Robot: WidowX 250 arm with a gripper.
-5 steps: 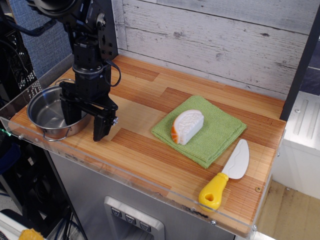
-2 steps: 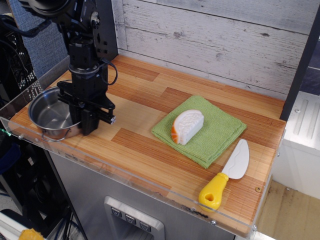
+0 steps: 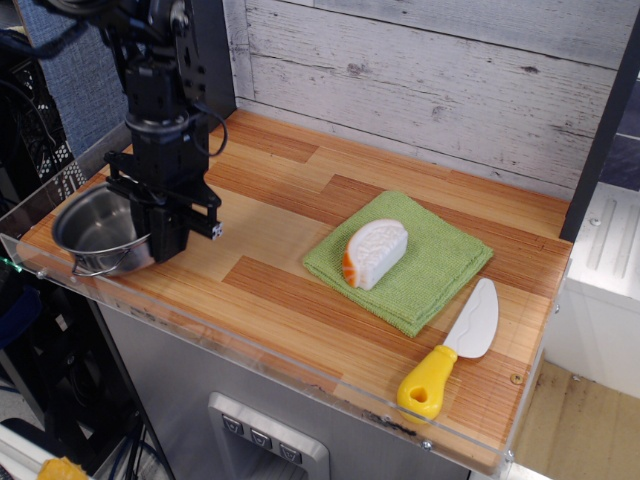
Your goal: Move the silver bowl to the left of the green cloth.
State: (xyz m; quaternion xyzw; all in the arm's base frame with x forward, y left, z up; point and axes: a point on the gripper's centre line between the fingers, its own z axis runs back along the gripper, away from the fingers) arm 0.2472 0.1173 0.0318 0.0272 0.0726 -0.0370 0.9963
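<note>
No legible txt or labels

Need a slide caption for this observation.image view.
Robot gripper at the rim of the silver bowl, far left of the green cloth holding a toy food piece.

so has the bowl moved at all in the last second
Yes, slightly. The bowl has slid left, away from the cloth and closer to the counter's left edge, carried along as the gripper at its right rim shifted left.
</note>
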